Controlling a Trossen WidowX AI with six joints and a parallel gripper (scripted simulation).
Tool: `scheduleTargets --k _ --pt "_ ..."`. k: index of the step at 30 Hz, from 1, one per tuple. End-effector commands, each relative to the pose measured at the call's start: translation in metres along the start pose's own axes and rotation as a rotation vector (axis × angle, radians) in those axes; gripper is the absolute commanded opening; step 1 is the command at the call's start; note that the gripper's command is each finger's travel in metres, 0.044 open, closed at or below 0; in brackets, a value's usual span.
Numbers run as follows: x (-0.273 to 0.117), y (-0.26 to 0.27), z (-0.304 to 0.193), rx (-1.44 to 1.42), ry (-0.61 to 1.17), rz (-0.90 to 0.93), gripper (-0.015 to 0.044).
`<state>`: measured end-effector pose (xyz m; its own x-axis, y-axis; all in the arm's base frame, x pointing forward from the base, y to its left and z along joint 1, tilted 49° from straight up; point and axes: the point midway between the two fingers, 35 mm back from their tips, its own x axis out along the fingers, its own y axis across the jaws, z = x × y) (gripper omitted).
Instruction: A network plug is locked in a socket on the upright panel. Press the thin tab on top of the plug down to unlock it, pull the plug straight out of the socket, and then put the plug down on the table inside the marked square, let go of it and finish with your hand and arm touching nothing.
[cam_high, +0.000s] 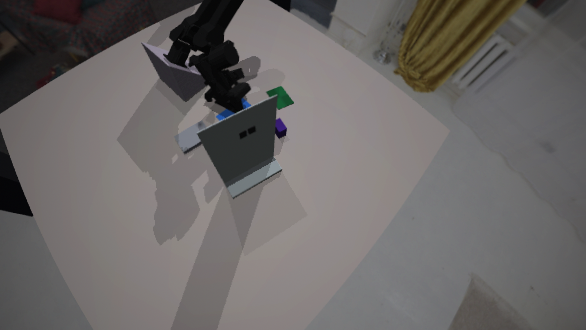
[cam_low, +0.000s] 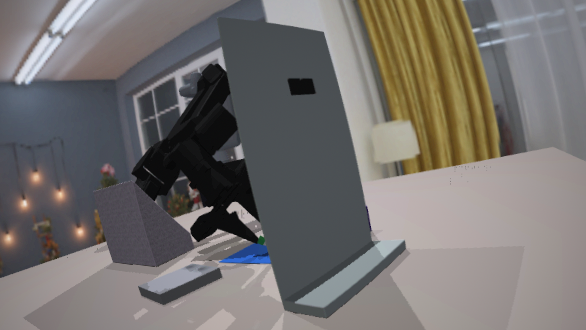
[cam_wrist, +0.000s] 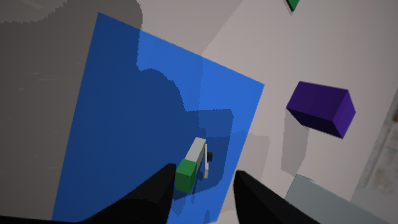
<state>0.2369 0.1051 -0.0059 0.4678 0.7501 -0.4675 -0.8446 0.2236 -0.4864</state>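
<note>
Pale tabletop (cam_high: 350, 165) (cam_low: 465, 200) (cam_wrist: 260, 30), plug (cam_wrist: 187, 172) within blue square (cam_high: 225, 115) (cam_low: 245, 254) (cam_wrist: 125, 115), fingers parted.

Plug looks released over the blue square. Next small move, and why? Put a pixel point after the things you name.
Probably back the end effector (cam_high: 240, 107) (cam_wrist: 205, 174) straight up and away, fingers apart. The plug (cam_wrist: 186, 175) sits over the blue square (cam_high: 225, 115) (cam_low: 247, 254) (cam_wrist: 150, 120) between spread fingers, its green end very close to one; contact there I can't rule out.

Off-task items on my feed: a purple block (cam_high: 280, 128) (cam_wrist: 322, 107) at the wrist view's right, a green patch (cam_high: 281, 97) near the top view's centre, a gold curtain (cam_high: 440, 42) (cam_low: 432, 80) upper right, a pale lampshade (cam_low: 395, 141) right of centre.
</note>
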Motion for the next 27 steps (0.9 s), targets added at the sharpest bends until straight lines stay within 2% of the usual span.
scheduleTargets --k 1,27 --pt "-0.003 0.0 0.0 -0.003 -0.003 0.001 0.0156" --pt "-0.019 -0.002 -0.002 -0.002 0.002 0.002 0.0156"
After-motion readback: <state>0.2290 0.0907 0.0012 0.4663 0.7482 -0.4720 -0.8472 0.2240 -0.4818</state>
